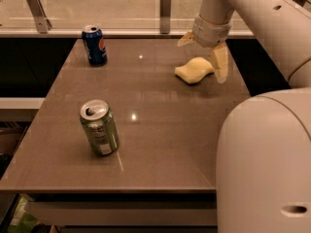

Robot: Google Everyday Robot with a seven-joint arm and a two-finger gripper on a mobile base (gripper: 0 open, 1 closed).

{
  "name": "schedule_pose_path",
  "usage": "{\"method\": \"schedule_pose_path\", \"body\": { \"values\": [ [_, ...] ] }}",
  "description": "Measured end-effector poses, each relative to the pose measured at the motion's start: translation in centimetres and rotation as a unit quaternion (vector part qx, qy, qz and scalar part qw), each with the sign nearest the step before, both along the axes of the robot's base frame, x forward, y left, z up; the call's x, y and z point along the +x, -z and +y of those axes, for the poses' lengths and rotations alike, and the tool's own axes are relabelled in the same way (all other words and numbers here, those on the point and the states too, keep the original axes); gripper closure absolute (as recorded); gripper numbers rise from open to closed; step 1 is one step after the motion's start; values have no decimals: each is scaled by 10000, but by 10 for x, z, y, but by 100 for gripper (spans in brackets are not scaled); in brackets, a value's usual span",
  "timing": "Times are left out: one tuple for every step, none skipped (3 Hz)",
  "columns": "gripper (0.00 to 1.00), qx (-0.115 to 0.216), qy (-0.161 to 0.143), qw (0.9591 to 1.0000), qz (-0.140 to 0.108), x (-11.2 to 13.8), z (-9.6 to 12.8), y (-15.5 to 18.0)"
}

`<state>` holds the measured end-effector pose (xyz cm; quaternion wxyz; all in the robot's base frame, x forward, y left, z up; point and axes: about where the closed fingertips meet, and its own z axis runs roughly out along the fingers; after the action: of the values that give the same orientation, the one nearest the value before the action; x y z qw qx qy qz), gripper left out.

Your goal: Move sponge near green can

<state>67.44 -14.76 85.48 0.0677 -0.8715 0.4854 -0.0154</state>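
The pale yellow sponge (194, 71) lies on the brown table (160, 130) at the far right. My gripper (203, 51) hangs just above it, open. One cream finger (220, 62) is down at the sponge's right end and the other is behind it to the left. The sponge is not gripped. The green can (99, 127) stands upright at the near left of the table, far from the sponge.
A blue Pepsi can (95, 44) stands at the far left corner. A glass rail with metal posts (165, 4) runs behind the table. My arm's white body (265, 164) fills the near right.
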Motion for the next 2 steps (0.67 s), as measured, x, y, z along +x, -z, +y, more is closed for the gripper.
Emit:
{"method": "schedule_pose_path", "body": {
  "values": [
    [0,24,-98,9998,153,1,3,14],
    [0,-44,-183,9995,259,2,8,23]
  ]
}}
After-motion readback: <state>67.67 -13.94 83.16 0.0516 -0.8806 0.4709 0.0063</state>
